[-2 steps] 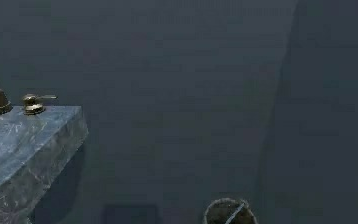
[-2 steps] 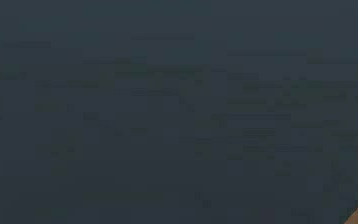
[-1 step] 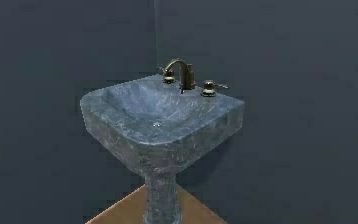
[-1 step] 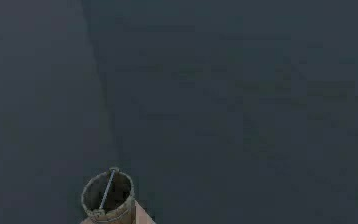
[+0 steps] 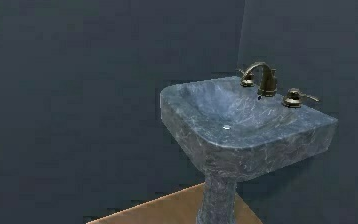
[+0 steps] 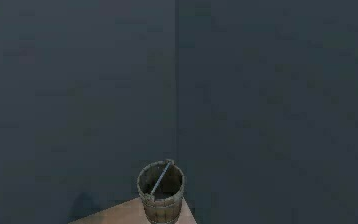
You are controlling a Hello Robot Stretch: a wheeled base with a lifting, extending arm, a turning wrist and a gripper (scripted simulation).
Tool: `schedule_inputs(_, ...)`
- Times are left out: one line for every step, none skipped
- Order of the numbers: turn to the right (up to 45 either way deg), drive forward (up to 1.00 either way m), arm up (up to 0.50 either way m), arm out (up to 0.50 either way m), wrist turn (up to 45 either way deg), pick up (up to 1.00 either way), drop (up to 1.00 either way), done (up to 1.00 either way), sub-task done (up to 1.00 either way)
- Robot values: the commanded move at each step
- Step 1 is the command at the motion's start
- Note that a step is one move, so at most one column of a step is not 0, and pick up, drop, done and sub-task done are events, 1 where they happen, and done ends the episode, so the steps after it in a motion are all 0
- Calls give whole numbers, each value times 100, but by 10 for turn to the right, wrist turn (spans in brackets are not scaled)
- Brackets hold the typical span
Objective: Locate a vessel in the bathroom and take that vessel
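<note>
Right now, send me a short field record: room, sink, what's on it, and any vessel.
room: dark blue walls, wooden floor
sink: blue stone pedestal sink, forward view's right
on sink: dark tap, lever handles beside its spout
vessel: small grey bucket with a handle, upright on the floor, arm side view's bottom middle

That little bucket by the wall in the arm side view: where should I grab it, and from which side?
Probably the rim, from above on the near side. The bucket stands upright with its mouth up, so the jaws can sit astride its thin side. Its thin handle lies across the mouth, likely too low to hook, and the wall stands behind it.
</note>
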Motion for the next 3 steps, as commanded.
schedule_inputs(0,0,30,0,0,0,0,0,0)
schedule_inputs(0,0,0,42,0,0,0,0,0)
schedule_inputs(0,0,0,0,450,0,0,0,0)
